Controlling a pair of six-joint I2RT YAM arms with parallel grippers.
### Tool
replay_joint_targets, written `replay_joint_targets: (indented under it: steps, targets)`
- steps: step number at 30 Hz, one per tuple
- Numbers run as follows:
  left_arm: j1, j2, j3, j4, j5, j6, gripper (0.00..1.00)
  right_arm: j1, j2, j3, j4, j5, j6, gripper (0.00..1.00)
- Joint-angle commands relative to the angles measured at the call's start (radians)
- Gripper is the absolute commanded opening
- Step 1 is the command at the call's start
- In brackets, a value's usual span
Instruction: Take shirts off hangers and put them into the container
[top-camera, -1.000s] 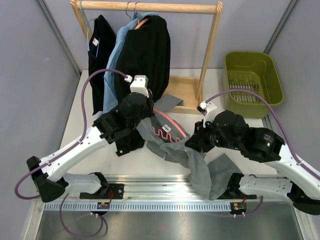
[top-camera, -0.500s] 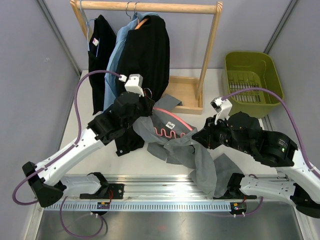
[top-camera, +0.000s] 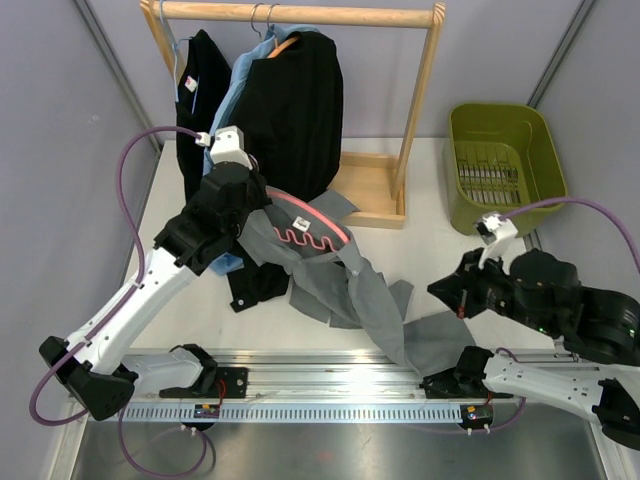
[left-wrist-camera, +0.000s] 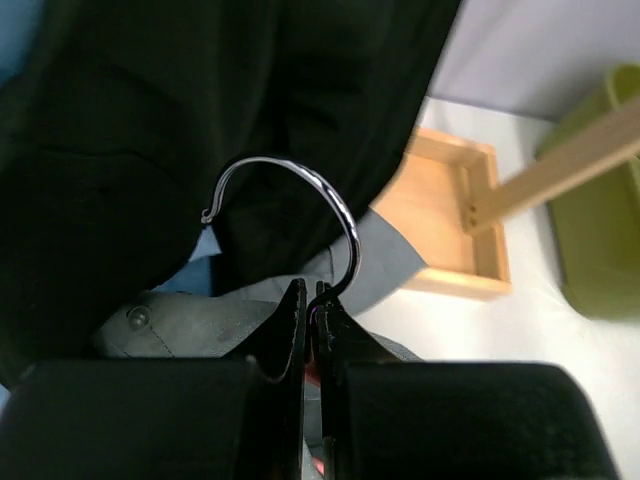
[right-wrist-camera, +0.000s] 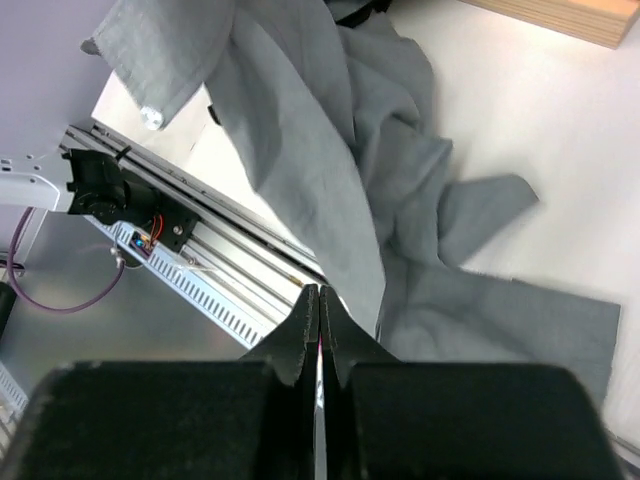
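Your left gripper is clamped on the metal hook of the pink hanger. In the wrist view the hook curves up from the jaws, with its open end to the left. From above, the hanger's long axis slants from beside that gripper down to the right, held off the desk.

Behind it, a black shirt, a light blue shirt and a second black shirt hang from the rack rail. The rack's wooden tray sits just right of them.

The grey shirt is still partly on the pink hanger. It trails diagonally from the hanger to the desk's near edge, lower right, where its end lies crumpled.

Your right gripper has its jaws together with no cloth between them. It hangs near the shirt's trailing end, on its right side.

At the far right stands the olive-green container, well apart from the grey shirt, long axis running away from you. Only its slotted floor shows inside.
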Motion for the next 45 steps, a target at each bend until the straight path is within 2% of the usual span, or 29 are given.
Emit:
replay_joint_targets:
  steps: [1,9,10,11,12,14,15,21,29,37,39,43,45]
  targets:
    - [0.012,-0.019,0.07,0.058,-0.107,0.035,0.0,0.009,-0.031,0.023,-0.085,0.043,0.019,0.0]
    - [0.012,-0.016,0.09,0.061,-0.001,-0.005,0.0,0.007,-0.016,-0.047,-0.019,-0.004,0.021,0.0]
    - [0.012,-0.015,0.079,0.066,0.016,-0.021,0.0,0.007,-0.013,-0.053,0.018,-0.012,0.019,0.05]
    - [0.012,-0.013,0.072,0.07,0.033,-0.027,0.0,0.007,-0.006,-0.061,0.035,-0.02,0.018,0.22]
    - [0.011,-0.012,0.064,0.067,0.048,-0.036,0.0,0.007,0.01,-0.061,0.05,-0.029,0.012,0.44]
    - [0.011,-0.01,0.026,0.075,0.06,-0.053,0.0,0.007,0.033,-0.052,0.087,-0.047,0.005,0.55]
    - [0.009,-0.012,0.012,0.079,0.065,-0.059,0.0,0.007,0.055,-0.047,0.101,-0.059,0.002,0.57]
    - [0.004,-0.015,-0.079,0.109,0.085,-0.087,0.0,0.007,0.133,-0.009,0.196,-0.087,-0.024,0.57]
    - [-0.028,-0.015,-0.116,0.127,0.09,-0.108,0.0,0.009,0.242,0.029,0.297,-0.081,-0.042,0.57]
    - [-0.098,-0.007,-0.119,0.121,0.056,-0.11,0.0,0.012,0.366,0.075,0.288,0.069,0.019,0.57]
    - [-0.1,-0.012,-0.132,0.121,0.053,-0.11,0.0,0.013,0.371,0.089,0.278,0.112,0.044,0.52]
    - [-0.1,-0.024,-0.143,0.124,0.041,-0.105,0.0,0.013,0.356,0.083,0.239,0.155,0.076,0.26]
    - [-0.1,-0.029,-0.139,0.124,0.033,-0.1,0.0,0.013,0.349,0.081,0.216,0.157,0.09,0.29]
